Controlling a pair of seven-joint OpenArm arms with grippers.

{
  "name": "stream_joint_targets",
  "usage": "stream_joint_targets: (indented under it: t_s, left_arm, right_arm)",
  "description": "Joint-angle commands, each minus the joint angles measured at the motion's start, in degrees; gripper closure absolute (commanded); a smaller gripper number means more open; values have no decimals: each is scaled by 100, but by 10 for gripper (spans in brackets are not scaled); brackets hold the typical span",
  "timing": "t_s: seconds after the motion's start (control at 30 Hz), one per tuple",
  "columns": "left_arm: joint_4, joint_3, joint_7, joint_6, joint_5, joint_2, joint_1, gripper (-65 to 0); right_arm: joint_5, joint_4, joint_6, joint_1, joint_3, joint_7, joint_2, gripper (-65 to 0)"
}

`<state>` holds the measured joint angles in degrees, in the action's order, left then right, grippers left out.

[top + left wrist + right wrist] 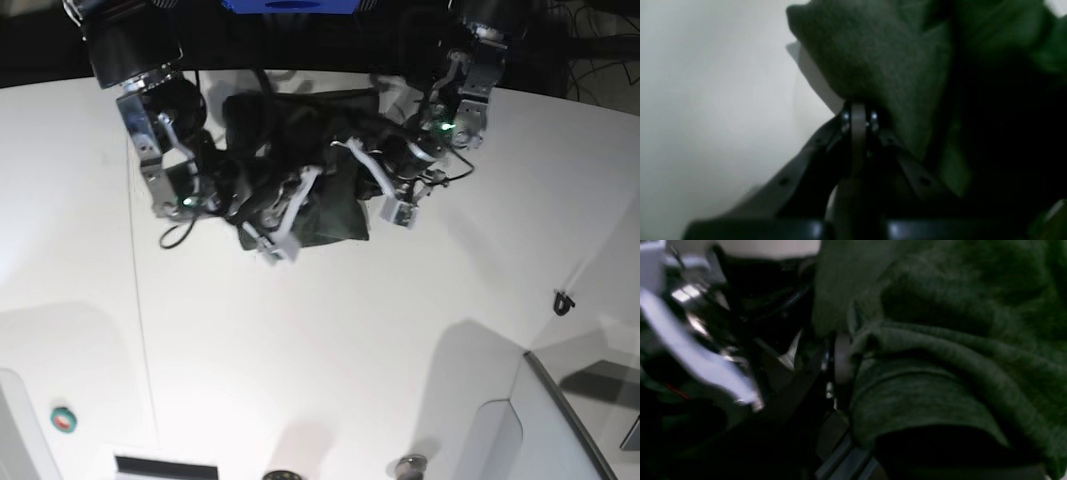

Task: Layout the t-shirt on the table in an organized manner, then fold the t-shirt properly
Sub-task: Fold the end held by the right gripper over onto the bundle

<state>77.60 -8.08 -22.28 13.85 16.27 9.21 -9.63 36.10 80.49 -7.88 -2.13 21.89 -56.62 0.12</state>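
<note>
A dark green t-shirt (pixel 305 165) lies bunched at the far middle of the white table (pixel 330 330), not yet spread. Both arms reach into it from either side, probably to pull it flat. The left gripper (pixel 858 115) pinches a fold; the right gripper's (pixel 840 356) grip can't be made out.

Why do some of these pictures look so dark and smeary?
Left wrist view: the t-shirt sits very close to the camera, so it looks soft and dim, turning nearly black on the right, and it casts a grey shadow on the white table. Right wrist view: the silvery arm parts are smeared by blur. Base view: the table glows bright, with big soft shadows near the bottom.
</note>
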Motion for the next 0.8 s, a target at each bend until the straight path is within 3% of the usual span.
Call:
stream_joint_targets:
  t_s: [0.0,0.1,0.17,0.33,0.47,0.6,0.77]
  left_arm:
    - [209,205,123,-26,21,85,-26,0]
    - [534,733,123,-9,30,270,-299,0]
    - [728,1014,123,0,39,446,-492,0]
    - [1009,1656,123,9,47,753,-984,0]
    - [939,1718,123,9,12,877,-1151,0]
    - [1000,1770,123,9,30,868,-1292,0]
    - [1000,1779,123,9,4,868,-1319,0]
  right_arm:
    - [131,96,10,-90,136,181,28,-137]
    - [131,96,10,-90,497,453,80,-281]
    - [131,96,10,-90,646,576,80,-329]
    - [122,96,10,-196,1182,1104,256,-330]
    - [122,87,10,-433,1903,1464,379,-333]
    - [34,-238,10,-635,2220,1587,326,-333]
    - [-1355,-510,10,-662,2220,1579,-25,-333]
